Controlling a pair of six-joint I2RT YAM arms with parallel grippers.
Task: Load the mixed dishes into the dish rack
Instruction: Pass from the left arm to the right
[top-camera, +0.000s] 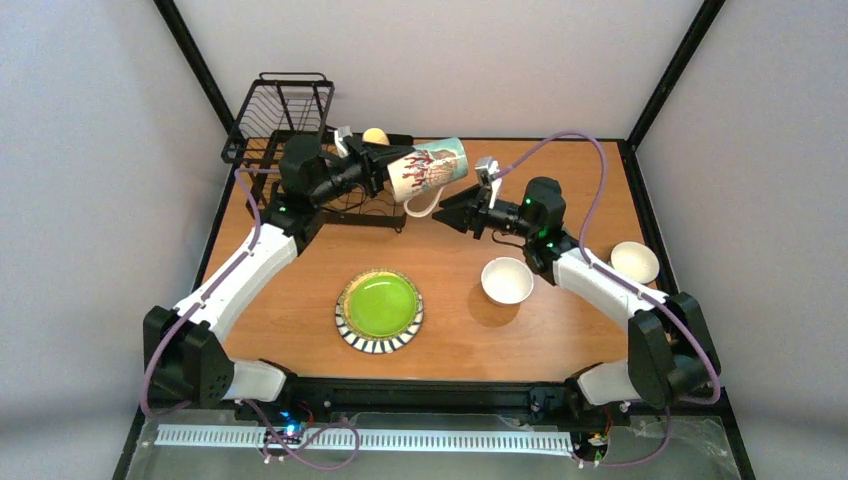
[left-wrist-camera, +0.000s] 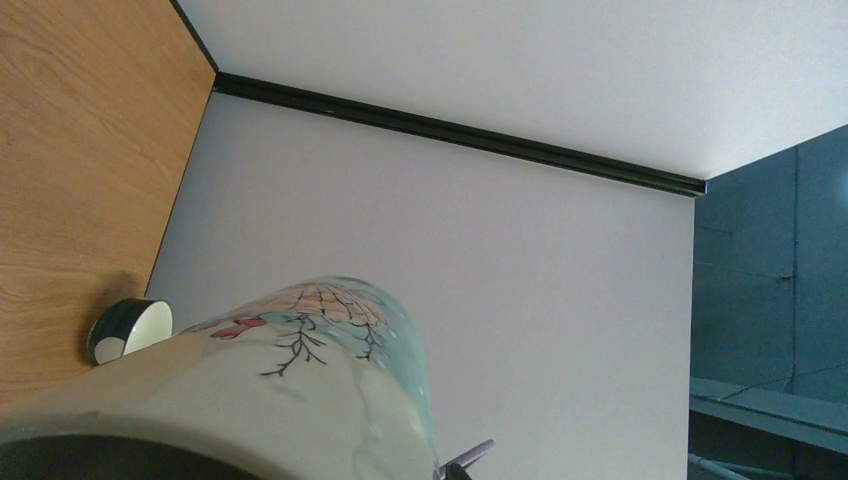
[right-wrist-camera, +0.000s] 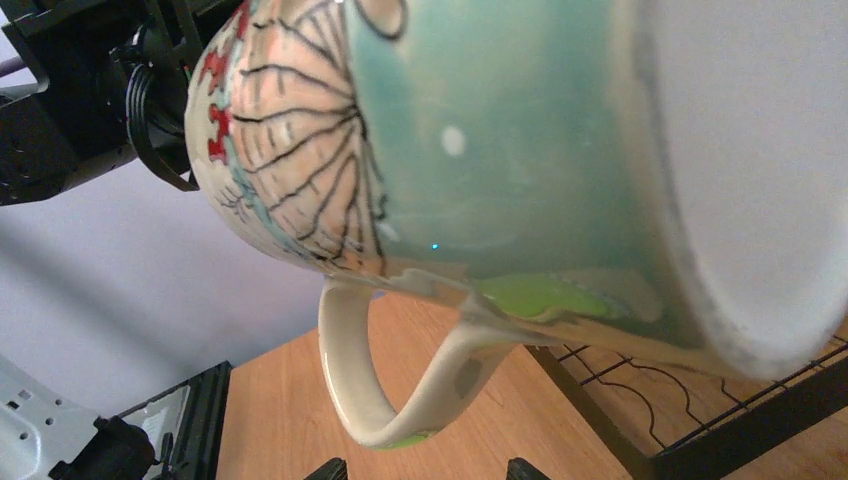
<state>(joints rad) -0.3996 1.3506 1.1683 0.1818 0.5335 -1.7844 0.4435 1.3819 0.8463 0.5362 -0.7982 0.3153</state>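
Left gripper (top-camera: 381, 170): clamped on one end of the painted mug (top-camera: 430, 170), held sideways in the air.
Right gripper (right-wrist-camera: 427, 470): jaws wide, empty, the mug's handle just above them.
Dish rack (top-camera: 290, 110): under and beyond my left gripper.
Care: lower slowly, keeping the handle clear of the wires.

I'm working over a wooden tabletop (top-camera: 470, 340) with a warm orange-brown grain, edged by a black border; the border's right side (top-camera: 640, 200) runs from near to far. Along the near edge lies a black rail (top-camera: 430, 392), and nearer than that a white slotted strip (top-camera: 400, 440) runs left to right on a clear panel (top-camera: 690, 450). Pale grey walls (top-camera: 480, 60) close off the far side and both flanks. Two black poles slant up and outward from the far corners, one left (top-camera: 195, 55), one right (top-camera: 675, 75). My left wrist feed shows a black strip (left-wrist-camera: 450, 130) crossing the wall, and a dark teal panel (left-wrist-camera: 770, 270) beyond it.
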